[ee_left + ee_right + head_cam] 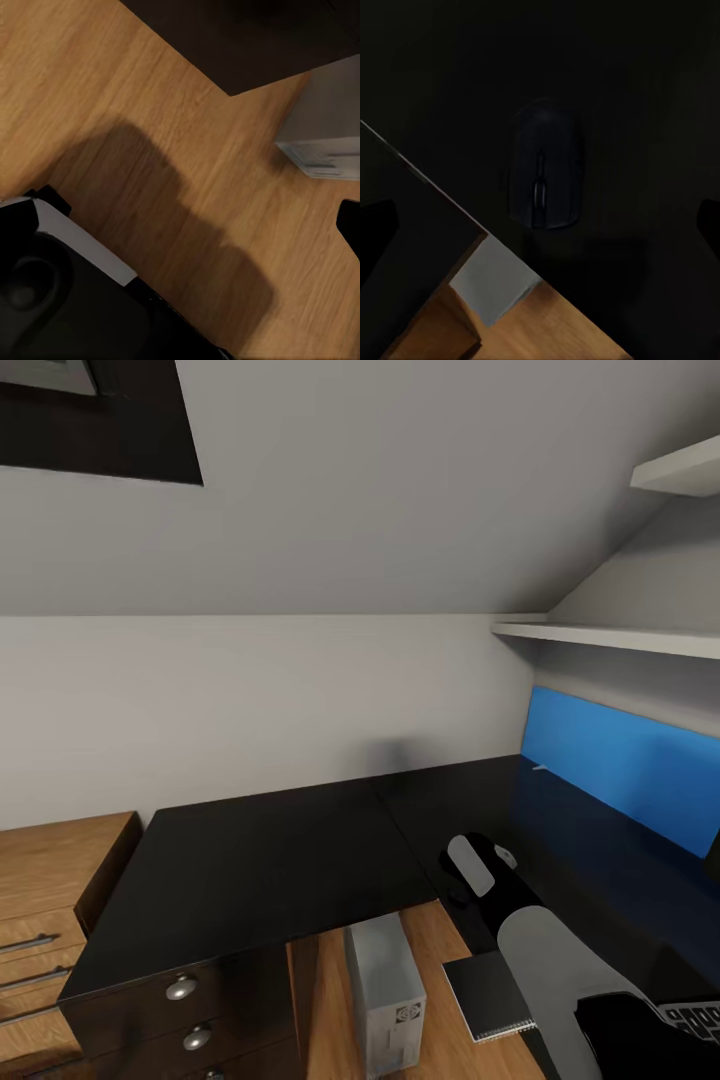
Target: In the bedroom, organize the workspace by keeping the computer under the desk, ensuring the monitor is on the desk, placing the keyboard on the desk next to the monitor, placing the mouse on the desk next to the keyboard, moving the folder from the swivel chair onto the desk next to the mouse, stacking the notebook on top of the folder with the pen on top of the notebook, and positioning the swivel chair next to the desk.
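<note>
A dark mouse [545,169] lies on the glossy black desk [260,860], close to its front edge. My right gripper [540,221] hovers open directly above the mouse, one fingertip [375,225] on each side and nothing held. The pale grey computer [385,995] stands on the floor under the desk. A dark spiral notebook [490,995] lies on the desk, sticking out over its front edge. A corner of the keyboard [695,1020] shows at the lower right. My left gripper [180,225] hangs open over bare floor near the computer [326,124]. The monitor, folder, pen and swivel chair are out of view.
A light-wood drawer unit [45,900] stands left of the desk, which has black drawers [185,1010] at its left end. A blue back panel [620,760] and white wall shelves [610,635] line the right side. My base [52,292] is close by.
</note>
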You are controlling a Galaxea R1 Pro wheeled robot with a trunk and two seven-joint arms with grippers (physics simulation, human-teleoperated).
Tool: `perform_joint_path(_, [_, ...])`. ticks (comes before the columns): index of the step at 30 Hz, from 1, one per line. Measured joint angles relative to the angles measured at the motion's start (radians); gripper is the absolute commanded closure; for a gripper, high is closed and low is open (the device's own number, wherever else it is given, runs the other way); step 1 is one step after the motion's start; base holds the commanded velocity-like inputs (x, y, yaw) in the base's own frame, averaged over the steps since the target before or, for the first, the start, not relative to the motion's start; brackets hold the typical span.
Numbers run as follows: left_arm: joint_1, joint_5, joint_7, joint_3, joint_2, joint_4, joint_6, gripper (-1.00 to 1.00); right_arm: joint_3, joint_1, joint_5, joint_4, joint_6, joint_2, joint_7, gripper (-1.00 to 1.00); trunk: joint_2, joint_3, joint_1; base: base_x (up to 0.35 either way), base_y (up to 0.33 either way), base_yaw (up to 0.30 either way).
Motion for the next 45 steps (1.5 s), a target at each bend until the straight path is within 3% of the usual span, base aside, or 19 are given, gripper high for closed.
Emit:
perform_joint_path(14, [-0.003,0.001,-0.009,-0.001,-0.001,0.025,-0.002,-1.00,0.004,0.000,0.006,0.003,-0.002,0.000,-0.009,-1.00,0.000,-0.001,-0.001,0.193,0.071,-0.001])
perform_joint_path(17, [-0.003,0.007,-0.005,-0.001,-0.003,0.032,0.000,-1.00,0.003,0.000,0.007,0.023,-0.004,0.000,-0.087,-1.00,0.000,-0.001,0.000,0.031,0.016,0.000])
perform_joint_path(19, [-0.003,0.008,-0.005,0.000,-0.005,0.032,0.000,-1.00,0.003,-0.002,0.008,0.025,-0.003,0.000,-0.092,-1.00,0.000,-0.001,0.000,0.011,0.006,0.000])
perform_joint_path(29, [-0.003,0.076,-0.005,0.001,-0.014,0.033,0.000,-1.00,0.003,-0.027,0.007,0.046,-0.003,0.000,-0.095,-1.00,-0.070,-0.032,0.038,0.002,0.001,0.000])
perform_joint_path(37, [-0.003,0.085,-0.005,0.000,-0.016,0.045,-0.002,-1.00,0.004,-0.031,0.008,0.049,-0.003,0.000,-0.092,-1.00,-0.126,-0.057,0.069,0.000,0.000,-0.014])
perform_joint_path(40, [-0.002,0.090,-0.011,0.003,-0.036,0.154,-0.040,-1.00,0.004,-0.038,0.009,0.050,-0.001,-0.002,-0.092,-1.00,-0.133,-0.060,0.073,0.000,0.000,0.000])
perform_joint_path(45, [-0.001,0.084,-0.003,0.002,-0.041,0.172,-0.053,-1.00,0.004,-0.040,0.009,0.050,-0.001,-0.002,-0.092,-1.00,-0.133,-0.060,0.073,0.011,-0.011,0.000])
